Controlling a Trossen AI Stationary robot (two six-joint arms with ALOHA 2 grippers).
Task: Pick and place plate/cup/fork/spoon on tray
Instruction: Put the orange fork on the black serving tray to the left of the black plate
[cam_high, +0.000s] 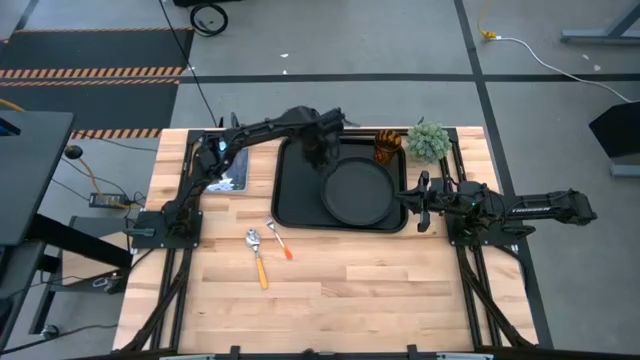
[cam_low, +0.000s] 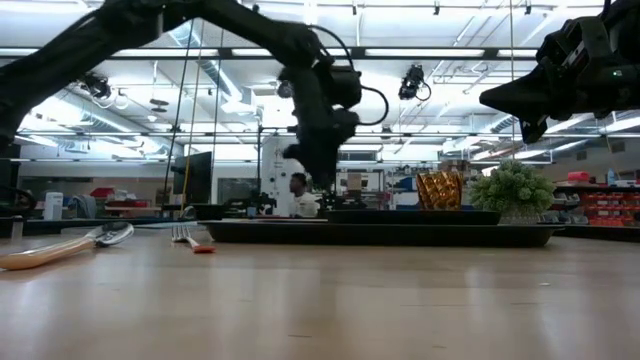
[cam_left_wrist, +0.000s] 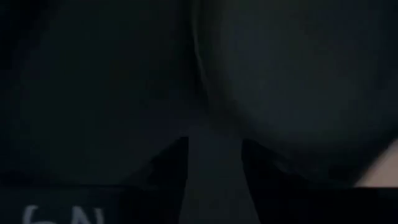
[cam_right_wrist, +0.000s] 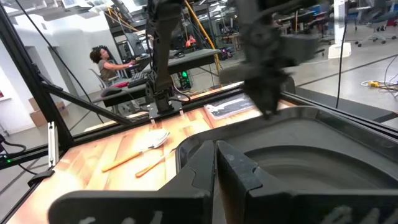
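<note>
The round black plate (cam_high: 357, 195) lies flat inside the black tray (cam_high: 295, 190) on its right half; it also shows in the right wrist view (cam_right_wrist: 323, 155). The amber cup (cam_high: 387, 148) stands in the tray's far right corner. The fork (cam_high: 279, 241) and the spoon (cam_high: 258, 258) lie on the wood near the tray's near left corner. My left gripper (cam_high: 322, 158) points down over the plate's far left rim, a little above it in the low view (cam_low: 322, 180), with a narrow gap between its fingers. My right gripper (cam_high: 412, 200) is shut and raised above the tray's right edge.
A small green plant (cam_high: 428, 141) stands just right of the cup, beyond the tray's far right corner. A flat blue picture card lies left of the tray. The near half of the table is bare wood. A person (cam_right_wrist: 102, 59) sits in the room beyond.
</note>
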